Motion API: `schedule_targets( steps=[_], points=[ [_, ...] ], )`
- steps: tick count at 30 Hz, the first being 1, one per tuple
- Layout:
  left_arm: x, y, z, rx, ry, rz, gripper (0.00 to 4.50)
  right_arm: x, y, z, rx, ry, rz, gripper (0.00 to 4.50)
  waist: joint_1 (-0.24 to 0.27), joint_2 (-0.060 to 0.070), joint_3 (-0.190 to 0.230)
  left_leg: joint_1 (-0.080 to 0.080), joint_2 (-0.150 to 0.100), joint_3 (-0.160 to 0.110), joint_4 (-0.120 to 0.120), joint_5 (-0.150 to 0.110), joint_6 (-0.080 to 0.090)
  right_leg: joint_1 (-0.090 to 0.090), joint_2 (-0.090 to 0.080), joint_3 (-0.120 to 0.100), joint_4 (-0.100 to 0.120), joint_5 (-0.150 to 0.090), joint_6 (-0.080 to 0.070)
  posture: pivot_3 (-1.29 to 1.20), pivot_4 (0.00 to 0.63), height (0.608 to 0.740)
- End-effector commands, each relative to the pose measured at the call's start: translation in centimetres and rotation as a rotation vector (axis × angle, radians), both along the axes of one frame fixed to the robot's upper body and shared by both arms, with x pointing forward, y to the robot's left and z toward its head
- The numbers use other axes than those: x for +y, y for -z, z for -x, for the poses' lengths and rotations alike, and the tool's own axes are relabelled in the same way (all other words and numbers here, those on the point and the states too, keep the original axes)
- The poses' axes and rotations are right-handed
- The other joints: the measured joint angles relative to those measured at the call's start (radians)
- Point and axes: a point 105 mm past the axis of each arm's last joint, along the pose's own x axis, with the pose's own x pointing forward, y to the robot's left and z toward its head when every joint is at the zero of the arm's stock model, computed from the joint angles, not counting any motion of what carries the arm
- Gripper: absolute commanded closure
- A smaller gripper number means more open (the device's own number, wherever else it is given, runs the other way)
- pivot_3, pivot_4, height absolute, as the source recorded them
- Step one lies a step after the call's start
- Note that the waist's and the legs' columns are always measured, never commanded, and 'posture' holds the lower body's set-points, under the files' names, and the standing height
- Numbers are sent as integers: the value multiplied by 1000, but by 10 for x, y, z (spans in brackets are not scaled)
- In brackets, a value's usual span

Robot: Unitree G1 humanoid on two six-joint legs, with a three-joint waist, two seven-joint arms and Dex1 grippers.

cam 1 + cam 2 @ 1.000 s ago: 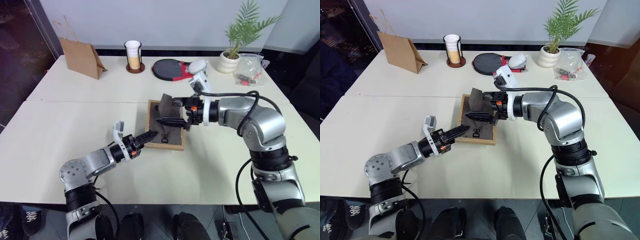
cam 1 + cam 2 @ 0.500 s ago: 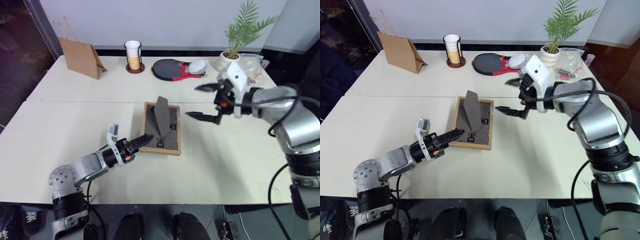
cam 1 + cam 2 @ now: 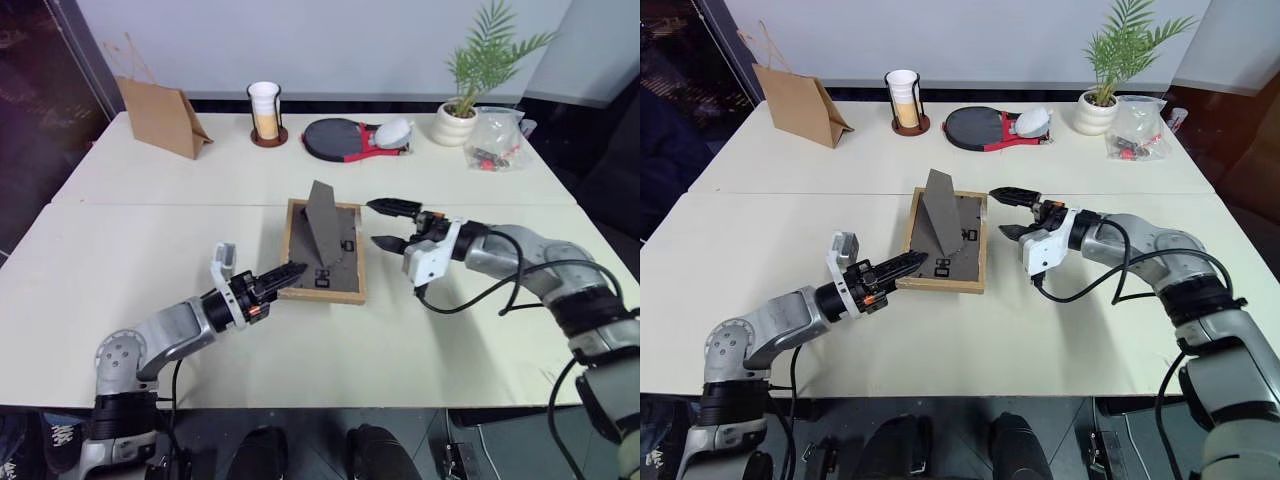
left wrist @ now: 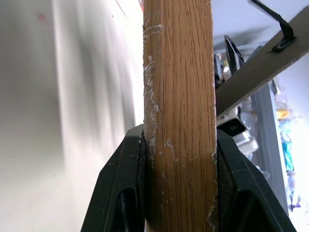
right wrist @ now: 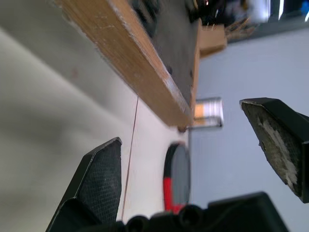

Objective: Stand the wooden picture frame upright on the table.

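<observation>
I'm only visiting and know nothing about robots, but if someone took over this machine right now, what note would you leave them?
Left gripper: shut on the left edge of the picture frame.
Right gripper: open, empty, beside the frame's right edge, not touching.
The frame is held face down above the table with its stand folded out and pointing up.
Done: stand opened.
Left: tip the frame upright onto its stand and let go.

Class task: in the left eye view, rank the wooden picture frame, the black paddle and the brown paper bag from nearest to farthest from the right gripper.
From the right gripper:
1. Wooden picture frame, just beside it toward the left arm.
2. Black paddle, at the table's back.
3. Brown paper bag, far back-left corner.
</observation>
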Motion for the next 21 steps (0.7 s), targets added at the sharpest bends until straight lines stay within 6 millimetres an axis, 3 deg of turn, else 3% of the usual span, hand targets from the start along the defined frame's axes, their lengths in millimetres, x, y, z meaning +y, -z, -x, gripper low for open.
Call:
schedule_targets(
  steps=[1, 10, 13, 17, 18, 21],
  points=[
    [-5, -13, 6, -49, 26, 36, 3454, 11, -13, -4, -90, -73, -39, 32, 1, 0, 0, 0, 0, 0, 0, 0, 0, 0, 0, 0, 0, 0, 0, 0, 150, 740],
    [-7, -12, 9, -48, 20, 40, 3454, 32, -11, -7, -125, -159, -40, 32, 4, 0, 0, 0, 0, 0, 1, 0, 0, 1, 0, 0, 0, 0, 0, 0, 150, 740],
    [-8, -13, 9, -51, 17, 46, 3454, 36, -9, -6, -128, -179, -33, 872, 3, 0, 0, 0, 0, 0, 1, 0, 0, 1, -1, 0, 0, 0, 1, 0, 150, 740],
    [-11, -13, 11, -53, 19, 52, 3454, 41, -8, -7, -130, -194, -32, 2993, 1, 0, 0, 0, 0, -1, 1, 0, 0, 1, 0, 0, 1, 0, 1, 0, 150, 740],
    [-11, -13, 11, -54, 20, 53, 3454, 42, -8, -7, -131, -196, -32, 3346, 0, 0, 0, 0, 0, 0, 1, 0, 0, 0, 0, 0, 1, 0, 1, 0, 150, 740],
    [-11, -13, 12, -58, 23, 52, 3454, 42, -10, -8, -132, -200, -35, 3432, 1, 0, 0, 1, 0, -1, 1, 0, 0, 1, 0, 0, 2, 0, 1, 0, 150, 740]
  ],
)
